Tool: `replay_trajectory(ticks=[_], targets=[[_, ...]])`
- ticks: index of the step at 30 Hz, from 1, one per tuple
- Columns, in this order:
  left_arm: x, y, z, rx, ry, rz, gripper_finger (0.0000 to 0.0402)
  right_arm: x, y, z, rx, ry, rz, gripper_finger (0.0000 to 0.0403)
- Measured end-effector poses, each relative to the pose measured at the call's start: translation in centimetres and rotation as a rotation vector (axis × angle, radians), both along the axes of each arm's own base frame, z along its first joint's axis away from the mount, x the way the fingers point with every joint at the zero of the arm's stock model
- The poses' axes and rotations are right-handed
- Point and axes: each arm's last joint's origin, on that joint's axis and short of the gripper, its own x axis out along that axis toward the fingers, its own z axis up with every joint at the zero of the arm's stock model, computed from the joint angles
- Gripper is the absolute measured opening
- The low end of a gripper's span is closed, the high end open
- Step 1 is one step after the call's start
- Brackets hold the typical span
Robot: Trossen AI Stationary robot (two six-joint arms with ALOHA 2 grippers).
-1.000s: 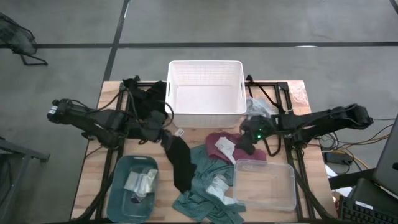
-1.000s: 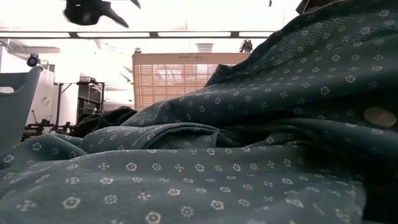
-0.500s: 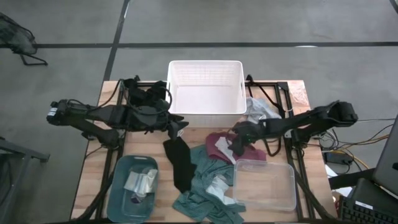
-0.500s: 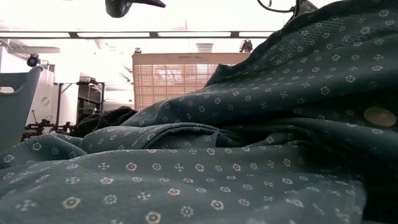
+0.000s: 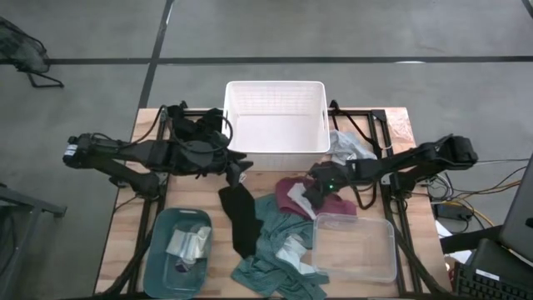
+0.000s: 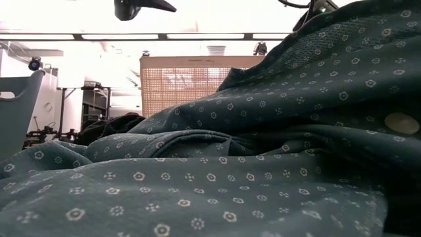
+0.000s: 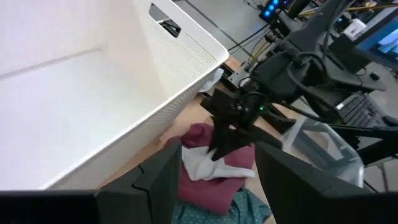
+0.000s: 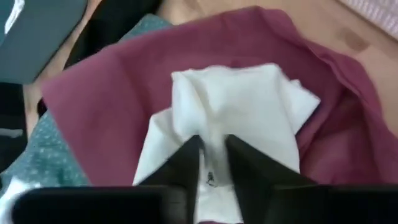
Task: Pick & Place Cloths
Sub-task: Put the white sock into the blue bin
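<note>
My left gripper (image 5: 238,167) is open and empty, raised beside the near left corner of the white basket (image 5: 275,125); it also shows at the top of the low view (image 6: 141,6). A black cloth (image 5: 240,218) lies flat on the table just near of it. My right gripper (image 8: 212,163) points down at a white cloth (image 8: 230,112) that lies crumpled on a maroon cloth (image 8: 112,87), and is shut on it. A teal-green patterned cloth (image 5: 275,250) lies spread at the table's near middle and fills the low view (image 6: 263,131). My right gripper pinches a raised fold of the white cloth (image 8: 210,144) between its two fingers, coming from above and pointing down. The rest of the white cloth lies slack on the maroon cloth. The left wrist view shows the same hold from the left side.
A teal bin (image 5: 158,250) holding pale items stands at the near left. A clear plastic bin (image 5: 354,250) stands at the near right. More dark cloth (image 5: 196,133) lies left of the basket, and a white-grey cloth (image 5: 350,146) lies right of it.
My left gripper has gone from the black cloth's far end toward the basket's near left corner, up and to the right; the black cloth stays flat on the table. My right gripper has gone toward the table's left, over the maroon and white cloths.
</note>
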Motion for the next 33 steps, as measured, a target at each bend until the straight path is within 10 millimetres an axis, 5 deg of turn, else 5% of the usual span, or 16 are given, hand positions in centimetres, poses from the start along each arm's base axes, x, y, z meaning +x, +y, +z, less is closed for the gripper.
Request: replay_trajectory(ticks=[3, 16, 23, 33], targets=[[0.1, 0.1, -0.1, 0.04, 0.014, 0.01, 0.0209, -0.2, 0.1, 0.5, 0.033, -0.02, 0.028, 0.0019], [0.2, 0.6, -0.2, 0.166, 0.05, 0.078, 0.0209, -2.4, 0.2, 6.5, 0.106, -0.287, 0.011, 0.001], [0.6, 0.8, -0.1, 0.178, 0.038, -0.004, 0.0209, -2.2, 0.1, 12.9, 0.056, -0.504, 0.011, 0.0009], [1.7, 1.8, 2.1, 0.14, -0.211, -0.194, 0.0209, 1.3, -0.9, 22.3, -0.099, -0.659, 0.092, 0.001]])
